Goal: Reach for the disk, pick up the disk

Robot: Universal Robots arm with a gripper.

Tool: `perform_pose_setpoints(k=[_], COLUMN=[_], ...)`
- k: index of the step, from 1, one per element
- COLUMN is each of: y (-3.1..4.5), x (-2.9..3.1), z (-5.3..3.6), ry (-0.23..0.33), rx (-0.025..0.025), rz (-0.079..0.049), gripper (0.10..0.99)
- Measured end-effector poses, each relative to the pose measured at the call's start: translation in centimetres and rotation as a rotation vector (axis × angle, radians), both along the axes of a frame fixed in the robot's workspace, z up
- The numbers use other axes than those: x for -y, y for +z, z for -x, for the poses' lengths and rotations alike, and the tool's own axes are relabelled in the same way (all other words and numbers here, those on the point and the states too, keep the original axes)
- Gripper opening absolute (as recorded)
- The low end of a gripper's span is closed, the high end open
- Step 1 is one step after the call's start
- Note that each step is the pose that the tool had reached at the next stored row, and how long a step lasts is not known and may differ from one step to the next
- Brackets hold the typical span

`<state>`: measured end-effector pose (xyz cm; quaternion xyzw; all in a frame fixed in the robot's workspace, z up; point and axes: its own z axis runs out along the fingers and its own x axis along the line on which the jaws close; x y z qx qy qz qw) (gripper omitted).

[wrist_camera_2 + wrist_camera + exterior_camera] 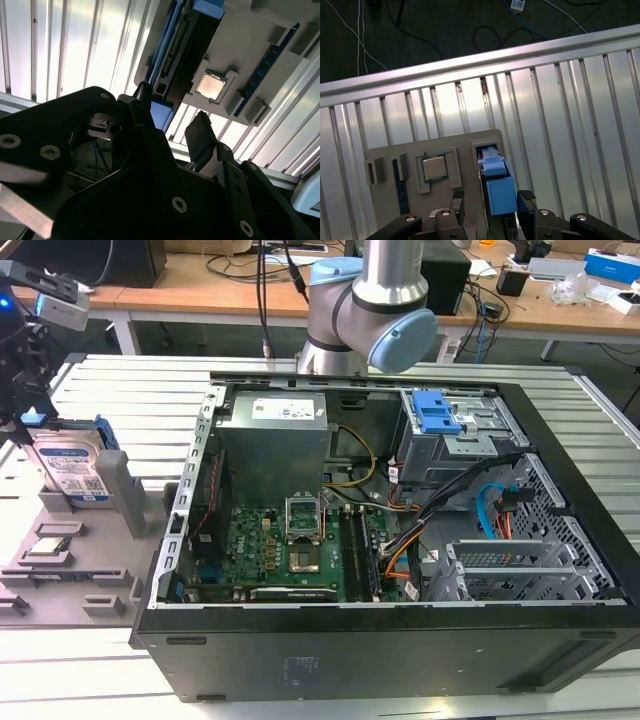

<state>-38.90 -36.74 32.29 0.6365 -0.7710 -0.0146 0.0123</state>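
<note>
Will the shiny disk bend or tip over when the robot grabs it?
Probably no bending: the disk looks like a solid metal box. It stands on edge in the grey holder, so a sideways nudge might tip it.

The exterior view's left edge cuts off part of the gripper (30, 412), and a grey post (124, 492) hides one side of the disk (68, 468).

Your gripper (32, 418) hung just over the disk (72, 472), upright on the grey tray (100, 575) beside the open computer (400, 660).
</note>
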Motion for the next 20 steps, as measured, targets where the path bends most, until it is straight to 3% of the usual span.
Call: perform_pose_setpoints(k=[14, 20], y=[-1.6, -2.78], x=[-0.1, -0.2], z=[-0.12, -0.12], ry=[0.002, 0.008], rx=[0.0, -0.0001], rz=[0.0, 0.0], gripper=[0.541, 0.541])
